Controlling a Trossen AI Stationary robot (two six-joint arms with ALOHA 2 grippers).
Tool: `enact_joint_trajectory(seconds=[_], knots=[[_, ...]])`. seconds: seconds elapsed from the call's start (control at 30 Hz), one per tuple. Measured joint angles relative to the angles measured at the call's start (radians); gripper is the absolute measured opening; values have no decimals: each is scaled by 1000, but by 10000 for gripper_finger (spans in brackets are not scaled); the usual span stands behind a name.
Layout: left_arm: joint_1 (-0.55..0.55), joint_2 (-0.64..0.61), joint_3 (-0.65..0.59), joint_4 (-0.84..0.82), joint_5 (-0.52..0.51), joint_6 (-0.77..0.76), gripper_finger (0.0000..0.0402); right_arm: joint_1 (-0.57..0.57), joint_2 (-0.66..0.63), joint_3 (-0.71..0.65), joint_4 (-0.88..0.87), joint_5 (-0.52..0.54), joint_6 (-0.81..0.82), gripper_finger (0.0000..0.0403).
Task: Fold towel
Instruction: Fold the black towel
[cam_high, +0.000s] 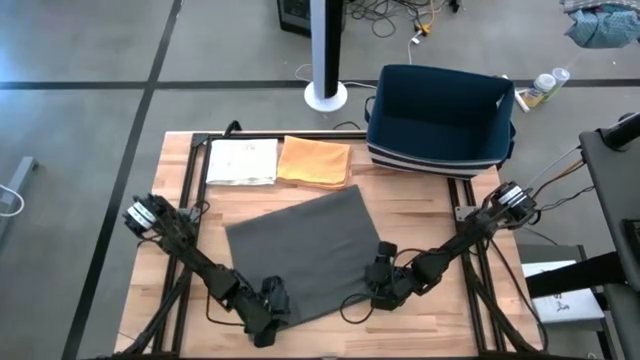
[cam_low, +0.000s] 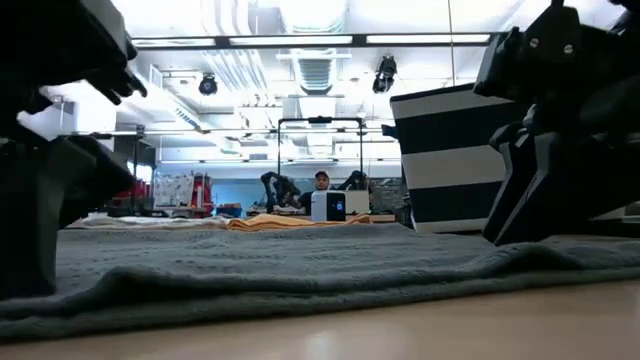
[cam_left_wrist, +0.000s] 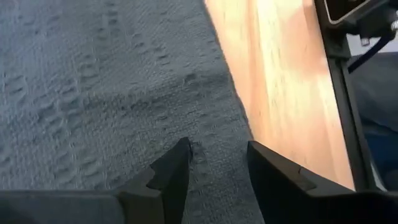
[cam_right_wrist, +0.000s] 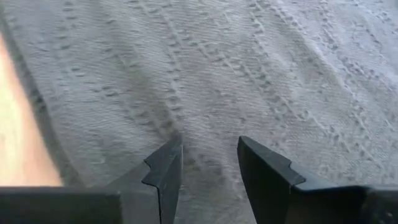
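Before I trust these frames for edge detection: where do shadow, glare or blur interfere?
High view: even light on the flat grey woven towel. Low view: bright ceiling lights, arms in dark silhouette, near wooden table edge blurred. Left wrist view: left pincer shadows the weave, and the bare wood glares.

Three cloths lie on one wooden desk (cam_high: 420, 215): one grey towel (cam_high: 300, 250) spread flat near the front edge, one folded white towel (cam_high: 242, 161) and one folded orange towel (cam_high: 315, 162) side by side along the back edge. One dark blue basket (cam_high: 440, 120) stands at the back right corner. Two robot arms, one gripper each: left gripper (cam_high: 272, 300), right gripper (cam_high: 381, 275).
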Motion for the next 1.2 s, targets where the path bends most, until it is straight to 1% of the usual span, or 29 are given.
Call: enact_joint_trajectory(seconds=[0.07,0.17,0.33,0.47,0.63,0.7,0.97,1.2], knots=[[-14,2,3,-41,8,-37,148,-1,7,-8,3,2,8,142],[-39,-32,3,-134,43,-86,143,-3,8,-19,8,4,22,136],[-64,-108,-3,-240,79,-106,135,-7,9,-52,22,19,70,129],[-85,-141,-2,-268,79,-150,132,-8,7,-62,17,27,86,130],[-132,-119,-2,-266,61,-205,129,-9,7,-62,18,27,83,137],[-156,-108,-2,-291,54,-238,130,-11,7,-62,18,33,83,137],[-212,-156,1,-479,115,-385,128,-19,9,-63,22,33,70,122],[-231,-180,-1,-503,143,-453,115,-19,2,-65,14,38,63,116]])
